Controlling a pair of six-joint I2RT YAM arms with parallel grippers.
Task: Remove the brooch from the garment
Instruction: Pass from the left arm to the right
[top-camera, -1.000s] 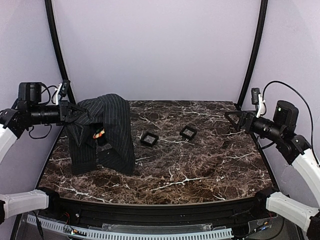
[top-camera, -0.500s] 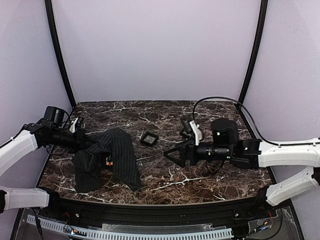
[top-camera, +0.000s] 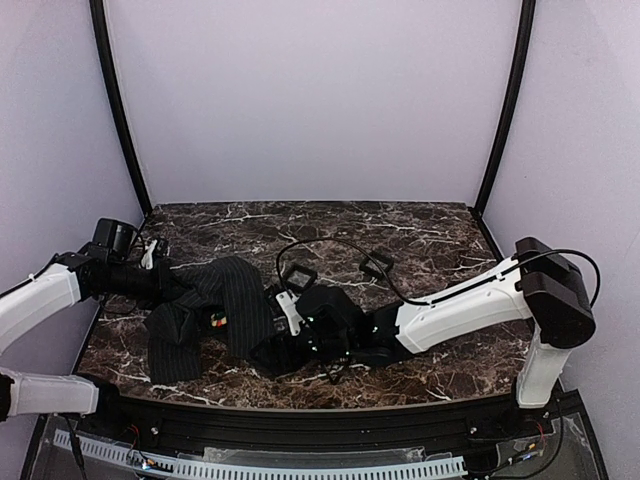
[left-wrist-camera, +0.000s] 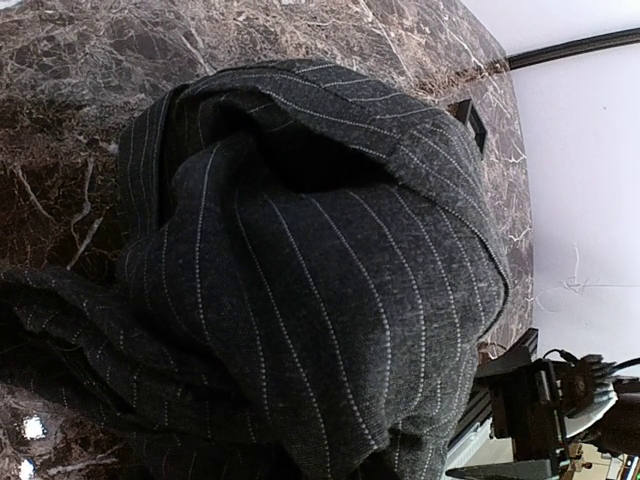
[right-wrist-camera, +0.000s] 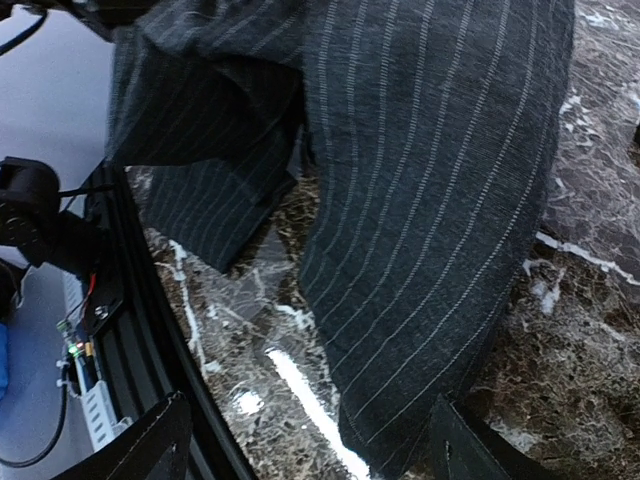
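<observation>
Garment (top-camera: 240, 300) lies bunched; your L gripper (top-camera: 168, 283) is clamped on its edge, R gripper (right-wrist-camera: 310, 420) spread wide nr hem, brooch (top-camera: 217, 322) showing.

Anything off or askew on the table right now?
The garment lies bunched in a heap, not flat, its left edge pinched by the left gripper. The brooch sits half tucked in a fold. The right gripper hangs open at the hem. Nothing looks spilled or damaged.

Small black square box (top-camera: 298, 275) — second box (top-camera: 376, 265) just right, apart; dark marble table (top-camera: 445, 235).
</observation>
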